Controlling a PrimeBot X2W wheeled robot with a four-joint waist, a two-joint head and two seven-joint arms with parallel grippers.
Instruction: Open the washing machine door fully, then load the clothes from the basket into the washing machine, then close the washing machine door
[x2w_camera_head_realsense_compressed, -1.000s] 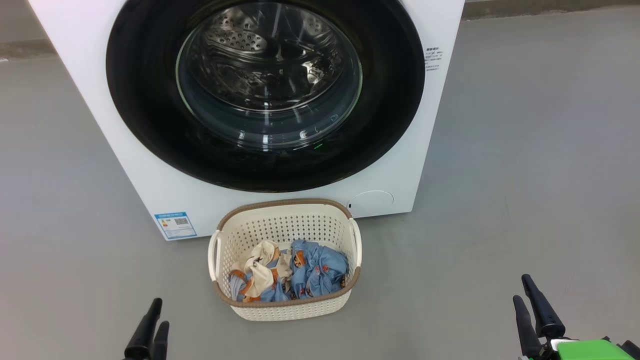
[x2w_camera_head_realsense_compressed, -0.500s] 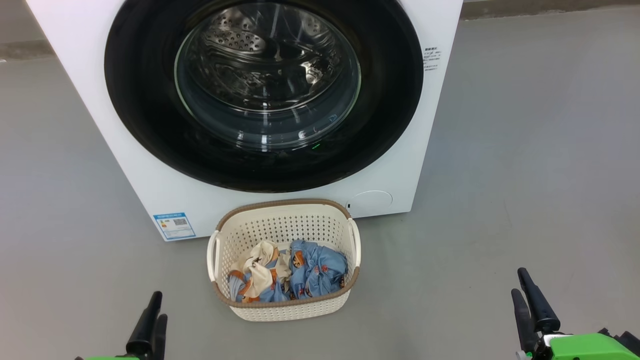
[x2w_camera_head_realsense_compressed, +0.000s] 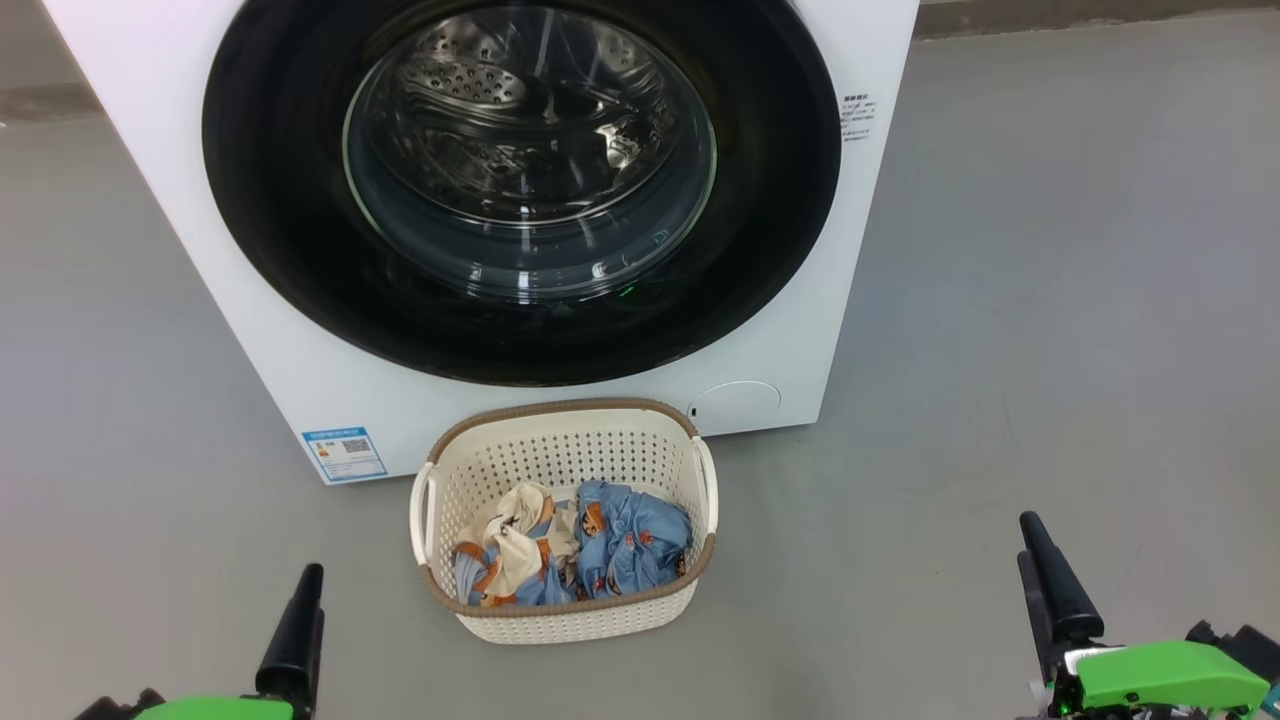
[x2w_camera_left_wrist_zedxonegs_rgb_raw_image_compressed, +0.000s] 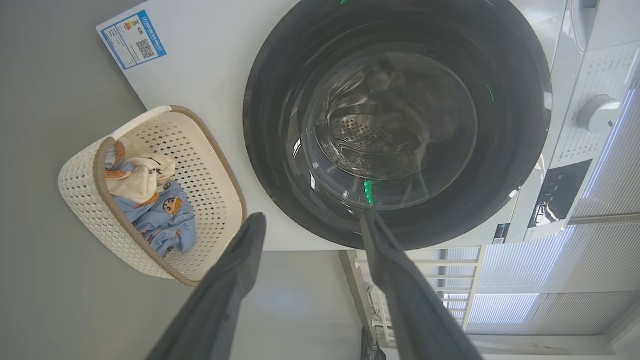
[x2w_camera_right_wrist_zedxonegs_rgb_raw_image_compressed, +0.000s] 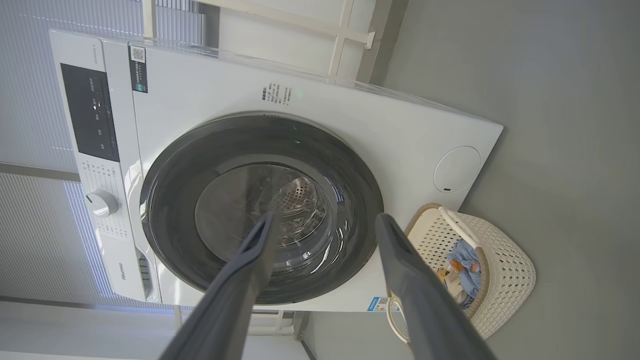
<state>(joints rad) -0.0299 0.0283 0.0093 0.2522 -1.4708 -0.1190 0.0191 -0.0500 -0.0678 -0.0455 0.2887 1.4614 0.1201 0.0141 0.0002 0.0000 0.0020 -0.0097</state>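
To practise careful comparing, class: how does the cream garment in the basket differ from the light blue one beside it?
Colour: the cream garment is pale with orange and blue trim; the light blue garment bears small orange printed figures. Place: in the head view the cream garment lies at the left of the basket, the light blue garment at its right. Shared: both lie crumpled and touching inside the basket.

- Smooth grey floor (x2w_camera_head_realsense_compressed: 1050, 300) spreads over the left and right sides of the head view.
- A darker skirting strip (x2w_camera_head_realsense_compressed: 1100, 15) runs along its upper right edge.
- White slatted blinds (x2w_camera_left_wrist_zedxonegs_rgb_raw_image_compressed: 550, 305), lower right, left wrist view.
- White frame bars (x2w_camera_right_wrist_zedxonegs_rgb_raw_image_compressed: 345, 35), top centre, right wrist view.
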